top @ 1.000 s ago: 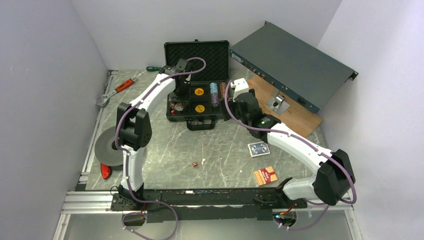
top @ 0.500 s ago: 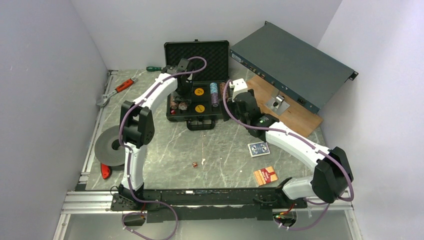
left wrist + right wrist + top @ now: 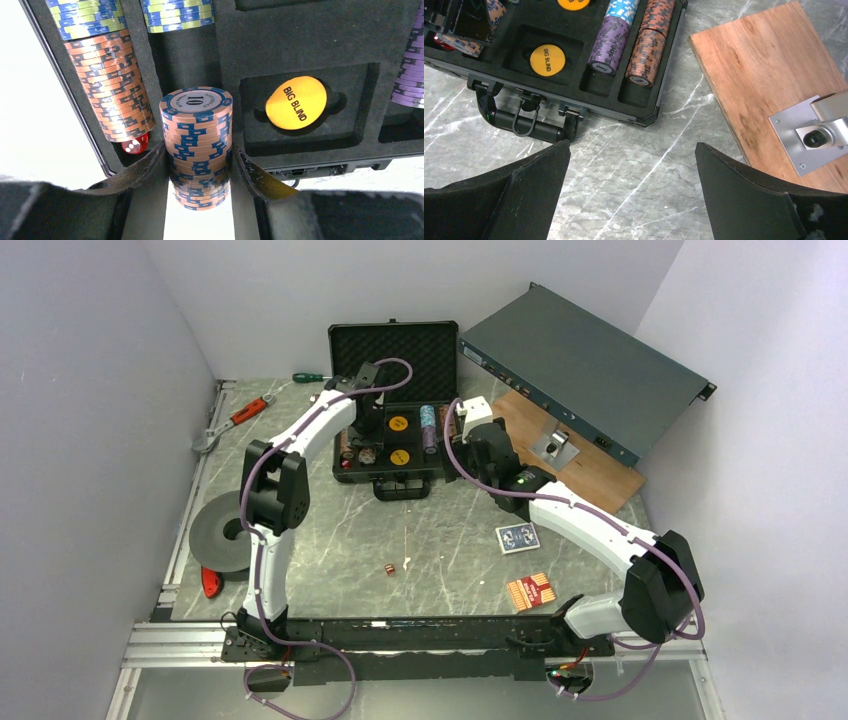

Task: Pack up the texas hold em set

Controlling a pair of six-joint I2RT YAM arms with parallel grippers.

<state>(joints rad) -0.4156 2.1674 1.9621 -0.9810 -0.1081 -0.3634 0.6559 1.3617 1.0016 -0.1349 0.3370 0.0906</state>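
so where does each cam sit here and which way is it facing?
Top external: fixed above and behind the bases, looking down across the table; left arm and right arm show whole.
Left wrist: on the left arm, looking down into the black case; left jaws at the bottom, shut on the orange chip stack.
Right wrist: on the right arm, looking down at the case's handle and the wooden board; right jaws open, at the bottom.
Shared: both wrist views show the BIG BLIND button.
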